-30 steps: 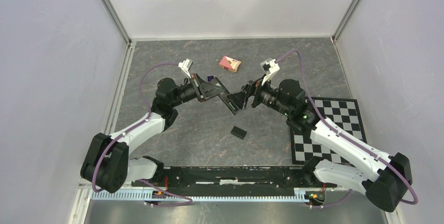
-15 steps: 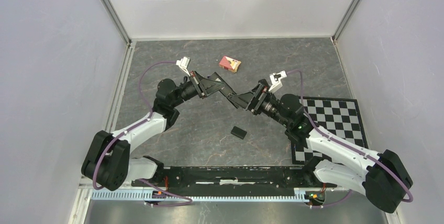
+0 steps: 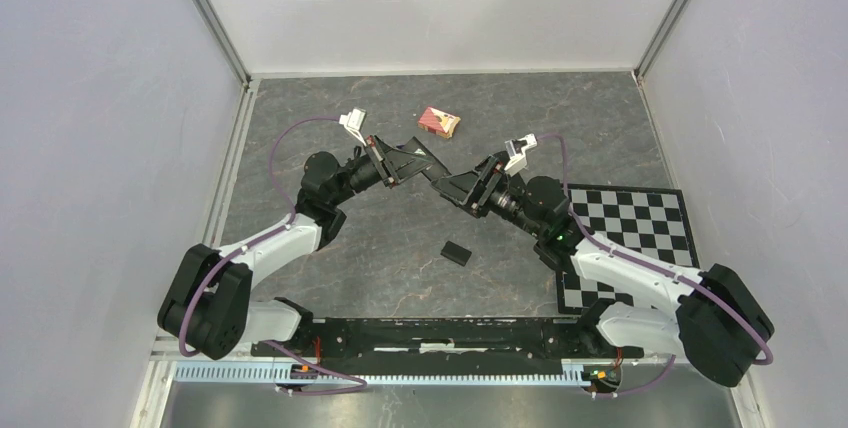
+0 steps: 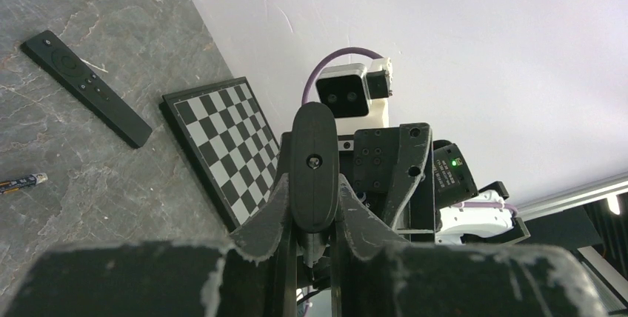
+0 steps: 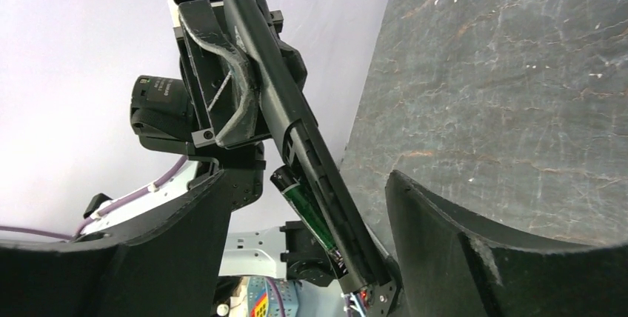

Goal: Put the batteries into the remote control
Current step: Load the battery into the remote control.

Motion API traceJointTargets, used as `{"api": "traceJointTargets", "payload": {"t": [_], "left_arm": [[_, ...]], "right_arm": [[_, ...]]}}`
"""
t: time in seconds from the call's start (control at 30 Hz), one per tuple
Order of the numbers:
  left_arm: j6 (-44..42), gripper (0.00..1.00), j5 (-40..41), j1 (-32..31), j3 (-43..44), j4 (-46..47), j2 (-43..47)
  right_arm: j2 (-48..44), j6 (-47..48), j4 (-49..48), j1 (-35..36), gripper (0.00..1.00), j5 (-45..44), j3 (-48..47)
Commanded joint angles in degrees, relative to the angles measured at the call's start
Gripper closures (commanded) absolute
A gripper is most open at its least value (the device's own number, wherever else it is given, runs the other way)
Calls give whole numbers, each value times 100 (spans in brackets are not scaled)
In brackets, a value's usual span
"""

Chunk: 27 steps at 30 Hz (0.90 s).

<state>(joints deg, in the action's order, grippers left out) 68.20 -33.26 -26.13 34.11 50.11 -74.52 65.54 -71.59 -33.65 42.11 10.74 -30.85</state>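
Black and slim, the remote control (image 5: 270, 80) was found raised off the grey stone-patterned table (image 5: 518, 72), tilted, with your left gripper (image 4: 314, 198) clamped across its width near one end. In the left wrist view the bar showed end-on, pinched between the two fingers.

The dark green battery (image 5: 305, 209) lay lengthwise against the free half of the remote, in the recessed side facing the right wrist camera. Whether it was fully seated could not be determined.

Your right gripper (image 3: 452, 188) stood at the remote's free end with its jaws wide apart and nothing held. Its fingers (image 5: 459, 243) flanked the bar with a gap on either side.

The blue battery (image 4: 22, 181) lay flat on the table, apart from both arms. Near it, another slim black handset with buttons (image 4: 85, 87) lay just beside the checkered mat (image 3: 630, 218).

A small black piece (image 3: 457, 253) rested on the table below the two grippers. A red-and-white box (image 3: 439, 121) sat toward the far wall.
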Motion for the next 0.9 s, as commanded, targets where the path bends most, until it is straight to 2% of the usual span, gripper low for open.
{"api": "traceJointTargets", "payload": {"t": [0.0, 0.13, 0.23, 0.37, 0.43, 0.57, 0.73, 0.87], "left_arm": [[-15, 98, 60, -27, -52, 386, 138], [-32, 98, 60, -24, -101, 413, 173], [-57, 98, 60, -24, -130, 477, 200], [-62, 98, 52, -28, -163, 552, 210], [-50, 98, 55, -35, -201, 626, 202], [-27, 98, 21, -33, -262, 784, 164], [105, 98, 29, -33, -246, 867, 172], [213, 98, 32, -33, -162, 714, 278]], "right_arm": [[16, -326, -768, -2, 21, 99, -168], [9, -357, -827, -1, 19, 133, -154], [11, -556, -1006, -1, 23, 146, -32], [82, -634, -1374, -1, 42, 217, 27], [94, -630, -1468, -1, 47, 219, 22], [87, -631, -1435, -1, 49, 235, 16], [116, -625, -1531, -1, 66, 321, 44], [110, -571, -1666, -1, 74, 411, 103]]}}
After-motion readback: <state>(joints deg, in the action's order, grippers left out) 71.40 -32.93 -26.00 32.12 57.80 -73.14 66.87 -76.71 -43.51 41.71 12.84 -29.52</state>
